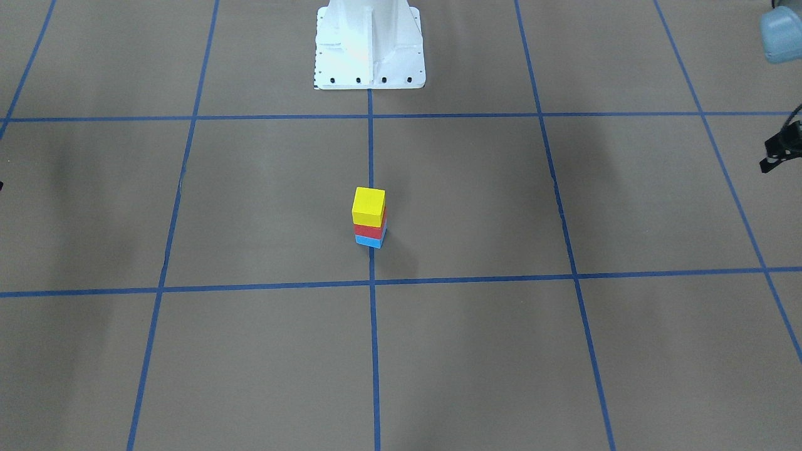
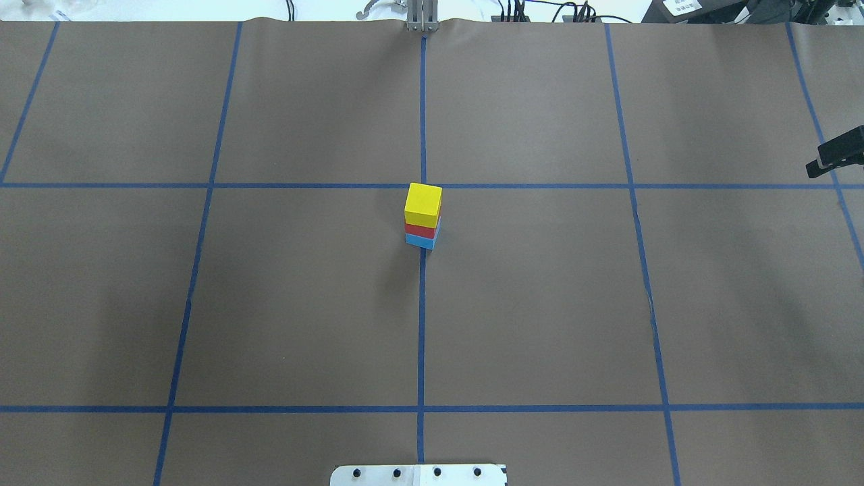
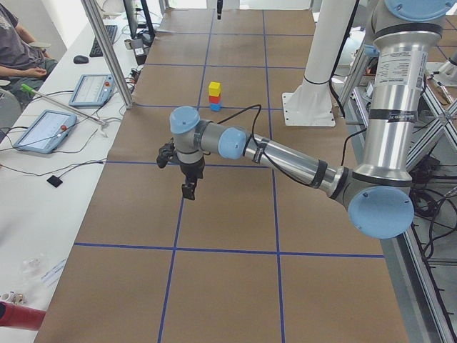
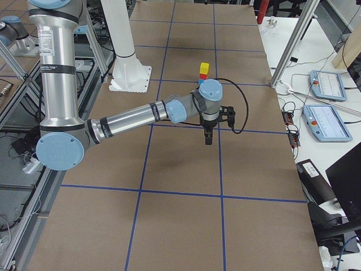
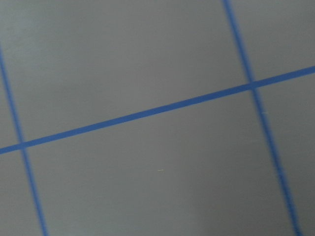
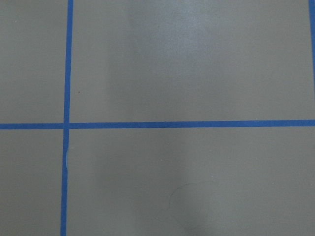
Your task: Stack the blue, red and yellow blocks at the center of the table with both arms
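A yellow block [image 1: 368,205] sits on a red block [image 1: 368,230], which sits on a blue block [image 1: 368,241]. This upright stack stands on the centre tape line of the table; it also shows in the overhead view [image 2: 423,204]. My left gripper [image 3: 189,190] hangs above the table far off to the stack's side, holding nothing. Only its edge [image 1: 779,153] shows in the front view. My right gripper [image 4: 207,138] hangs over the opposite side, holding nothing, with only a black tip [image 2: 834,155] in the overhead view. The left one is open; I cannot tell whether the right one is open or shut. Both wrist views show only bare table.
A white post stands behind the stack. Blue tape lines [image 2: 422,324] divide the brown table into squares. Tablets [image 3: 44,130] and a seated operator [image 3: 18,43] are at a side bench beyond the table's far edge.
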`<state>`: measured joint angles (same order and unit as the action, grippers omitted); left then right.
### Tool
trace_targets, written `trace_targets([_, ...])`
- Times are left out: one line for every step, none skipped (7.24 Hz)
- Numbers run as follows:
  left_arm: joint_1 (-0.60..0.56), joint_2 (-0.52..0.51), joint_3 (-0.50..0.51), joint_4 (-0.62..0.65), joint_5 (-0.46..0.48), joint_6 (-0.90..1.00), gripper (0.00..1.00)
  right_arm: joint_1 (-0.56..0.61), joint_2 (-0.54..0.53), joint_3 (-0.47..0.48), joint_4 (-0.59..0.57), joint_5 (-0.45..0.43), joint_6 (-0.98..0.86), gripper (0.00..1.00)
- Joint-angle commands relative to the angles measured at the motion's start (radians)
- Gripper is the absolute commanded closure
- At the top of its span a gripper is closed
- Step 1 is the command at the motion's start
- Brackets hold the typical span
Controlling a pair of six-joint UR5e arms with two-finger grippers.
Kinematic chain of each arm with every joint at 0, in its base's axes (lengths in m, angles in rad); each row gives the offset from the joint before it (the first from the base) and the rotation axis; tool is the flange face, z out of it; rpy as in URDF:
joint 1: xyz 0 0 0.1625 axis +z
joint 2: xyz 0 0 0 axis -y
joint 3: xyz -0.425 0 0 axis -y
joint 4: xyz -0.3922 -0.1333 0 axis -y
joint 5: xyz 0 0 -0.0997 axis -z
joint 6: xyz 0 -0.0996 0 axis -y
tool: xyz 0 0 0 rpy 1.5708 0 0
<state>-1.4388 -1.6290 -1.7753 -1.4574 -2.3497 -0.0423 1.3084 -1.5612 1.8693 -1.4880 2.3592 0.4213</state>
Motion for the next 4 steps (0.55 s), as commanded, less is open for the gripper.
trace_targets([-0.092,0.004,0.063,-0.001,-0.045,0.058,0.0,0.08,-0.04,-0.051,-0.003,0.009,-0.165,0.0])
trace_targets([-0.091,0.017,0.068,-0.003,-0.045,0.059,0.0,0.106,-0.052,-0.052,-0.005,0.011,-0.165,0.0])
trace_targets([-0.088,0.03,0.07,-0.004,-0.045,0.061,0.0,0.139,-0.056,-0.055,-0.006,0.011,-0.167,0.0])
trace_targets([-0.089,0.031,0.066,-0.003,-0.045,0.059,0.0,0.138,-0.049,-0.068,-0.006,0.011,-0.167,0.0])
